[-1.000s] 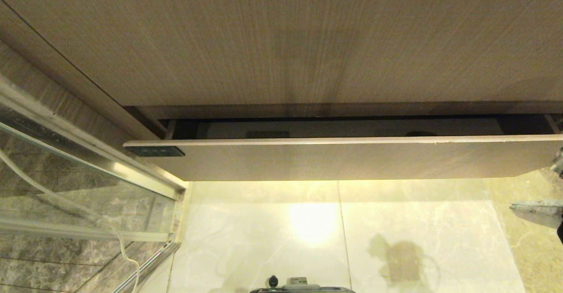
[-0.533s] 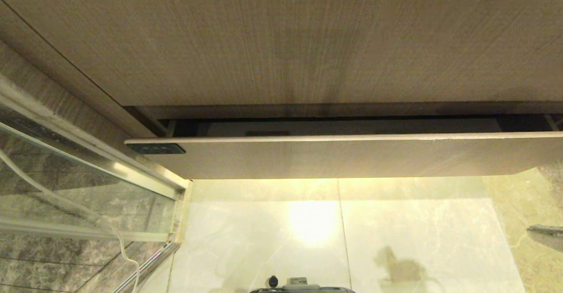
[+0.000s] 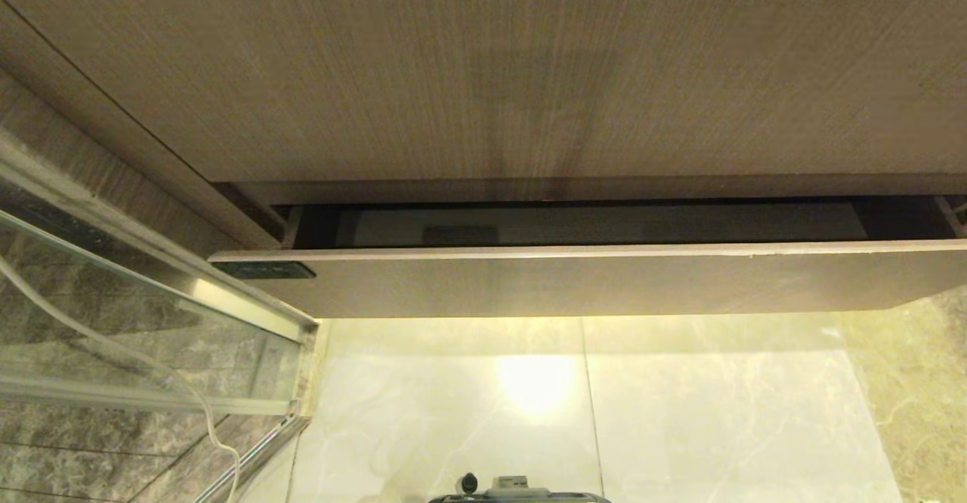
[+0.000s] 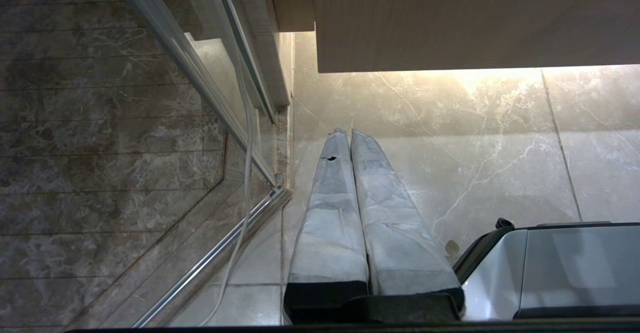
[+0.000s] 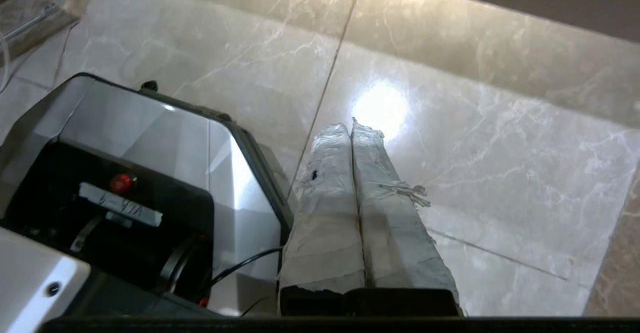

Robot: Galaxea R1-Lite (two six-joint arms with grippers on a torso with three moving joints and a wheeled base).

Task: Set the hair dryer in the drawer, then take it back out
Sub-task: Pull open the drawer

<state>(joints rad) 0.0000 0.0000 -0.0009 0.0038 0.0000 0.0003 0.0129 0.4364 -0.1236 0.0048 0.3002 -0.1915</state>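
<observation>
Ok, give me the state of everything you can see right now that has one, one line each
Wide light-brown wood-grain drawer: slightly open, a narrow gap behind its front; no hair dryer visible inside.
Left tool: shut, empty, pointing at the pale marble floor.
Right tool: shut, empty, over the floor beside the robot's grey base.
Glass shower door: cannot tell whether open or closed.
</observation>
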